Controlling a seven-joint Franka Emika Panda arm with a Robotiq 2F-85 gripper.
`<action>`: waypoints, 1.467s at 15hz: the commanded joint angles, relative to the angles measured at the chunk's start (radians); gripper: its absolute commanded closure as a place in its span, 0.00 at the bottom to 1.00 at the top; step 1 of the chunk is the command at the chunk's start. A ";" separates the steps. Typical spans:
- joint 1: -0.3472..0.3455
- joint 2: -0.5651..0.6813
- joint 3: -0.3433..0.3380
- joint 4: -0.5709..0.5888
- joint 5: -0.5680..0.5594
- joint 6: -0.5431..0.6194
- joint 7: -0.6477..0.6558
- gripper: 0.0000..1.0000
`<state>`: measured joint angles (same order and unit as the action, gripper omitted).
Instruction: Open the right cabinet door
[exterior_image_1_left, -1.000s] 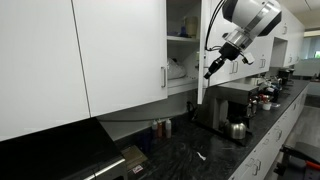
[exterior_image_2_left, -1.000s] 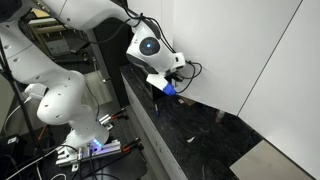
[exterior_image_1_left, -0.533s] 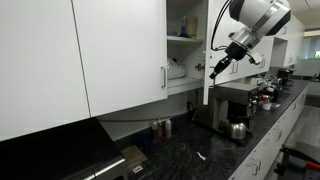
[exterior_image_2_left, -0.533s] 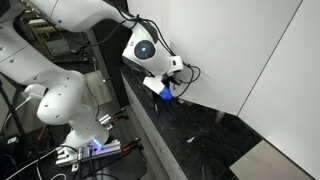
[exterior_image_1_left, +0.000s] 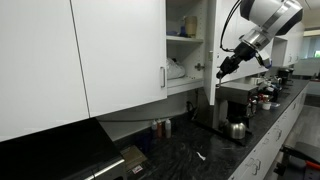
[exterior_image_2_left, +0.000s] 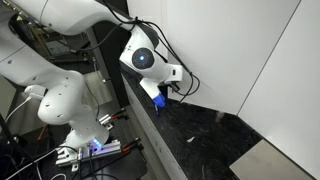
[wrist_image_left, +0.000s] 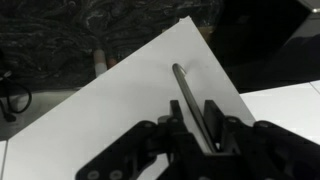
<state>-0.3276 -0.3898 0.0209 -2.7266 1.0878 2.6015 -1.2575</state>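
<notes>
Right cabinet door (wrist_image_left: 120, 110), a tall glossy white flat panel, fills the centre of the wrist view. At the lower middle of that frame the black Robotiq gripper (wrist_image_left: 199, 128) straddles the door's slim silver bar handle (wrist_image_left: 184, 85), with a finger (wrist_image_left: 213, 116) on either side. Whether the pads pinch the bar or merely hook it, I cannot tell. In an exterior view the gripper (exterior_image_1_left: 221, 72) sits right of centre against the door (exterior_image_1_left: 210, 45), which stands edge-on, swung well out from the open shelved cabinet (exterior_image_1_left: 185, 30). To finish well, I judge the wrist should follow the hinge's arc, turning with the panel so the bar neither slips nor binds, and pull gently. The wider white door (exterior_image_1_left: 120, 50) at left is shut.
</notes>
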 joint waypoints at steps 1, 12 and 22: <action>0.061 -0.030 -0.143 0.004 0.007 -0.007 0.113 0.39; 0.049 -0.108 -0.304 -0.037 -0.064 -0.051 0.253 0.00; 0.035 -0.118 -0.452 0.044 -0.320 -0.369 0.411 0.00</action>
<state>-0.2862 -0.4927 -0.3944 -2.7412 0.8172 2.3695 -0.8953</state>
